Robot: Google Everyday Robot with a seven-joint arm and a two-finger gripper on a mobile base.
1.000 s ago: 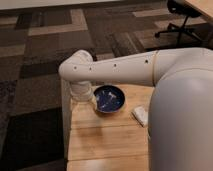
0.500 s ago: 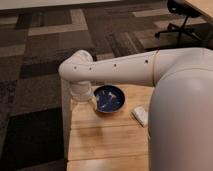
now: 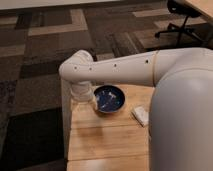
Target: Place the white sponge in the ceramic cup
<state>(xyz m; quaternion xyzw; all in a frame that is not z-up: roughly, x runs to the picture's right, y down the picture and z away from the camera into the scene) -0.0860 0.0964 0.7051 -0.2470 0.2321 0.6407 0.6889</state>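
The white sponge (image 3: 140, 115) lies flat on the wooden table (image 3: 105, 140), just right of a dark blue bowl (image 3: 109, 98). My arm reaches from the right across the back of the table and bends down at its far left. The gripper (image 3: 85, 98) hangs there at the table's back left corner, next to the bowl's left rim and well left of the sponge. The ceramic cup does not show apart from the arm's white wrist; it is hidden or out of view.
My large white body (image 3: 182, 120) covers the table's right side. The table's left edge drops to patterned carpet (image 3: 35, 100). An office chair (image 3: 182, 17) stands far back right. Pale streaks lie inside the bowl.
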